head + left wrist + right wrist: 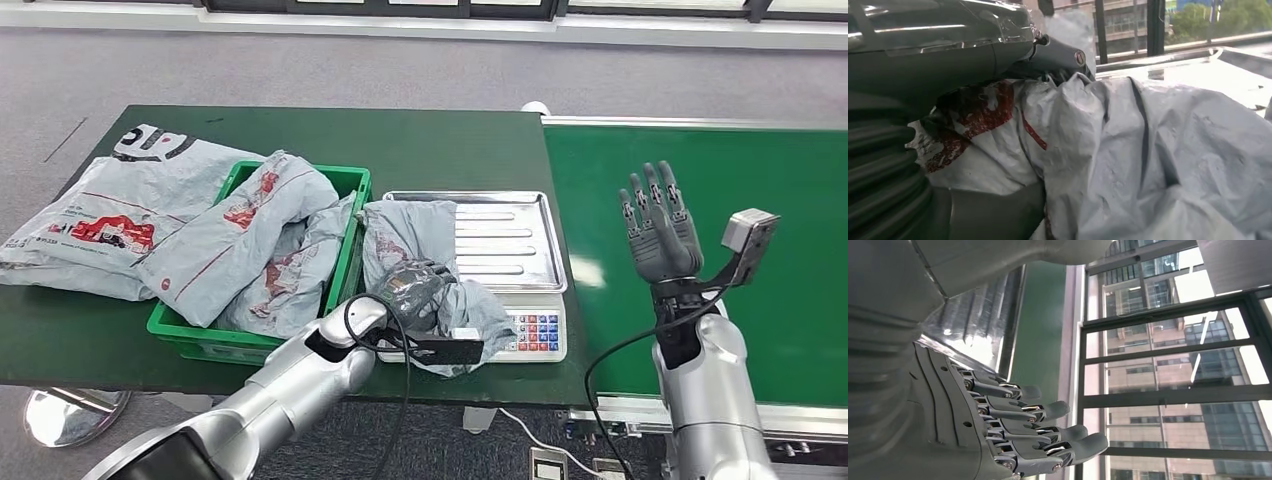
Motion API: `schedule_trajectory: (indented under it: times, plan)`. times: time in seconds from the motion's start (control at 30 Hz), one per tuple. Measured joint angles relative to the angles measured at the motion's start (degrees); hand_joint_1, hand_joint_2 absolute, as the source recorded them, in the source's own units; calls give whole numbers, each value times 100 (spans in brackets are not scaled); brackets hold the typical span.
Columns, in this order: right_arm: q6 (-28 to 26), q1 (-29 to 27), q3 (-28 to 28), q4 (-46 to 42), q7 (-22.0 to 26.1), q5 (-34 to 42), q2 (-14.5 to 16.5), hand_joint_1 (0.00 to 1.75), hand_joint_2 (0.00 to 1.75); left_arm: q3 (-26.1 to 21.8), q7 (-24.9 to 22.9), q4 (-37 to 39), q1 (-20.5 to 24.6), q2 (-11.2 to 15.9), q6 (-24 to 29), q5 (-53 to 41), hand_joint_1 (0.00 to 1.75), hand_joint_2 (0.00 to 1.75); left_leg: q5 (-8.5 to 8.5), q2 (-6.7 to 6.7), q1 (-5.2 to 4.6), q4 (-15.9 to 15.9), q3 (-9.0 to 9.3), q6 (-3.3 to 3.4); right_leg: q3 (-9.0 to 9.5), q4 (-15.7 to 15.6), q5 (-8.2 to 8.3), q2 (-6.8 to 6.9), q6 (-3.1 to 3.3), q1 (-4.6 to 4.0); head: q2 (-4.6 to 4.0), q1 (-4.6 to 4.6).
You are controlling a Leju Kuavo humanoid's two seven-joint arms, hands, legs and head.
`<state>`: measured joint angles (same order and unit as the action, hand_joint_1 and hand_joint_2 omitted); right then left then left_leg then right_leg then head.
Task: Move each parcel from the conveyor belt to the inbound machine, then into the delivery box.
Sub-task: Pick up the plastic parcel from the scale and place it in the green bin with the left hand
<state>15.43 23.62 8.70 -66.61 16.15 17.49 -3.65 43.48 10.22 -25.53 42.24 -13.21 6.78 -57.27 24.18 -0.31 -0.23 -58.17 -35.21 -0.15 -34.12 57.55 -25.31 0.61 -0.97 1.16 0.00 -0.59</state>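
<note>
A crumpled grey parcel [420, 275] with red print lies on the left part of the scale's steel tray [510, 240], hanging over its front-left edge. My left hand [412, 290] grips this parcel [1128, 150] from the near side, its thumb [993, 215] pressed under the plastic. My right hand [660, 225] is raised above the green conveyor belt [700, 200], fingers [1048, 430] straight and spread, holding nothing. The green delivery box [350, 215] left of the scale holds two grey parcels [265, 245].
A larger grey parcel [100, 220] lies on the dark green table [440, 145] left of the box. The scale's keypad [535, 332] faces the near edge. A black cable [400, 400] hangs below my left wrist. Windows and buildings appear in both wrist views.
</note>
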Motion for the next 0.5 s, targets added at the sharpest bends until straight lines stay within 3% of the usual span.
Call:
schedule_trajectory:
  times: [0.5]
  plan:
    - [-109, -280, 55, -451, -103, 12, -8, 0, 175, -618, 137, -1232, -32, 149, 783, 381, 175, 175, -10, 4, 0, -2, -49, -1, -49, 2, 9, -11, 1, 0, 0, 0]
